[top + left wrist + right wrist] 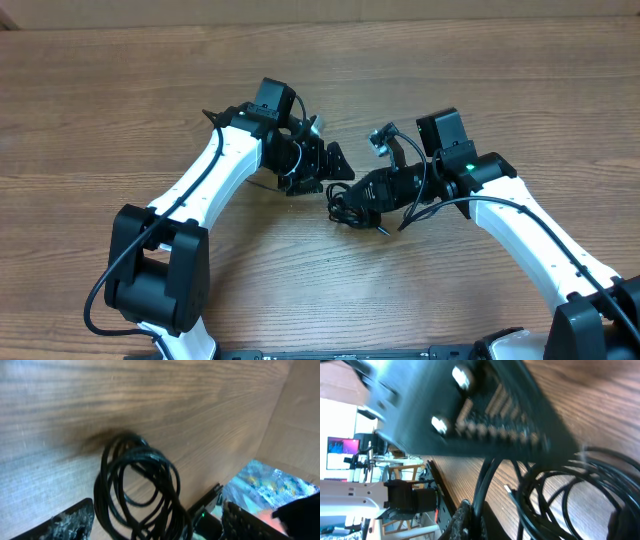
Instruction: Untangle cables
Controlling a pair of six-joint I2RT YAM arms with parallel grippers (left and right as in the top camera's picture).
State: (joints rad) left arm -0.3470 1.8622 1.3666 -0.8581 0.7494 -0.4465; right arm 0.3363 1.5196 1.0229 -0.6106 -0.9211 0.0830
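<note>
Cables (350,213): a small bunch of thin black cords held up above the wooden worktop (470,80), right at the tip of the right gripper (347,200) and just beside the left gripper (335,163).
Overhead view: this one shows both arms together, reaching in from either side so that the two gripper tips come near each other over the middle of the worktop. From here the cords are one dark clump and only a few loops can be made out.
Left wrist view: shows the shape of the bunch that the overhead partly hides. Several round loops overlap just ahead of the gripper, and the strands gather into a thicker bundle towards one side.
Left gripper: its fingers (65,522) stand well apart at the two lower corners of its own view, with the loops in the gap between them. I cannot tell if either finger touches a cord.
Right wrist view: very close and blurred. One finger (485,420) fills the upper part, with two screw heads (461,376) showing on it. More loops fan out above the wood beyond it.
Right gripper: closed, clamped on a few strands that run straight out from between its fingers.
Look of the cords: glossy and black, all much the same thickness, curling in loose circles that cross one another. One short pale plug tip (507,489) shows beside the clamped strands.
</note>
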